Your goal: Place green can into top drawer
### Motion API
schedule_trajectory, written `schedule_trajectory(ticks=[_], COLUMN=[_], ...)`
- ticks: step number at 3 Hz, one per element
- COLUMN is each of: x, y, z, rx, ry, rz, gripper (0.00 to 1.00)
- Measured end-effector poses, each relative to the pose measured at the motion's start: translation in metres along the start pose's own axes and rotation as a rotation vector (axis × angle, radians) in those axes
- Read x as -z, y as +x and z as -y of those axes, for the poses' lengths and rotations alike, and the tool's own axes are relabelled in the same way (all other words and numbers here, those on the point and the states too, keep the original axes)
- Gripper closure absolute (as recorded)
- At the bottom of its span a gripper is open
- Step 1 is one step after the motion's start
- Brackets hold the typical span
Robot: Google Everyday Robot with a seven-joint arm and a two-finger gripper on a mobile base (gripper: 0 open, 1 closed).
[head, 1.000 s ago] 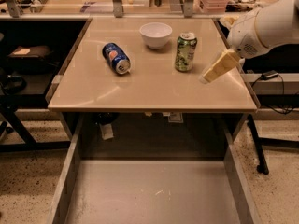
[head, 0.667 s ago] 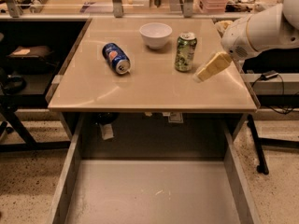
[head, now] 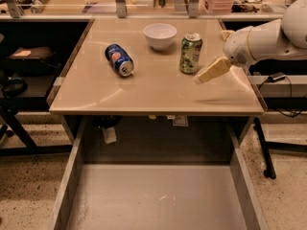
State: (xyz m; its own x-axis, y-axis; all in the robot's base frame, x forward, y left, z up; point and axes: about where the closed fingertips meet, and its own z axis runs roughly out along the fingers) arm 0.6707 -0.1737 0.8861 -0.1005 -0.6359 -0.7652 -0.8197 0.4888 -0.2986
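Observation:
The green can point(head: 190, 53) stands upright on the tan table point(head: 153, 90), right of centre, just right of a white bowl. My gripper point(head: 209, 72) comes in from the right on a white arm and sits just right of the can and a little in front of it, close to its lower side, apart from it. Its cream fingers point left and down toward the table. The top drawer point(head: 158, 200) is pulled out below the table's front edge, with a bare grey bottom.
A white bowl point(head: 159, 35) stands at the table's back centre. A blue soda can point(head: 119, 60) lies on its side left of centre. Dark shelving and chair legs stand to the left, cables and a table leg point(head: 265, 147) to the right.
My gripper has moved left toward the green can, from well to its right to close beside it. The can, bowl, blue can and drawer have not moved.

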Motion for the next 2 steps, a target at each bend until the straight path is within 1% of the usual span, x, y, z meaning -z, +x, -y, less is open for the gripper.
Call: schedule_trajectory(ticks=[1,2], x=[-0.028,-0.054], y=[0.008,0.009], z=[0.005,0.010], rx=[-0.083,-0.173], ry=[-0.064,-0.131], rz=[0.109,0.220], gripper=[0.00,0.00])
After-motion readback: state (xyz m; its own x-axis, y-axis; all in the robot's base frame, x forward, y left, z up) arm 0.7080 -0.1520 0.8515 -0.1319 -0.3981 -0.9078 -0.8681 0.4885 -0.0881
